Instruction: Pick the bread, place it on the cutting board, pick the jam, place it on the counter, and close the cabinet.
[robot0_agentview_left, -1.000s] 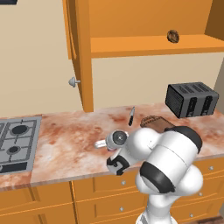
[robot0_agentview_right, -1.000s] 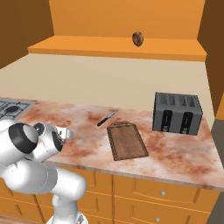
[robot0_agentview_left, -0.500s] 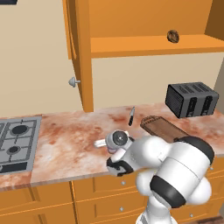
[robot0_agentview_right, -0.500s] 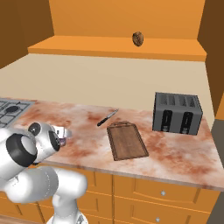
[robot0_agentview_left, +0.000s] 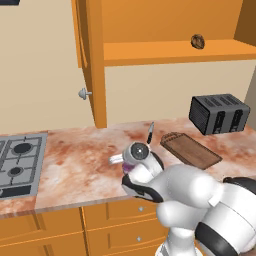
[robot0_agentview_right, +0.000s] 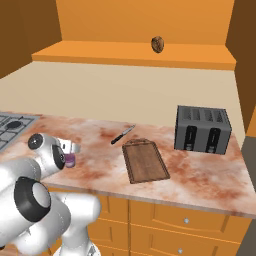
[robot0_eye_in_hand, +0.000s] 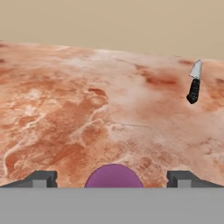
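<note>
Above counter (robot0_agentview_left: 85, 165), on beige wall, cabinet (robot0_agentview_left: 95, 60) stands open.

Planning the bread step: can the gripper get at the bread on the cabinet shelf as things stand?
Probably yes. The gripper is low over the counter with its fingers open and empty. The bread sits in the open on the shelf, nothing crowding it.

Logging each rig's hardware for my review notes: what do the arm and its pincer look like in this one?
The arm is built of glossy white rounded segments with dark, nearly black joint rings and a round grey cap at the wrist. The pincer ends in two small dark grey blocky finger tips. No cables or markings are visible.
</note>
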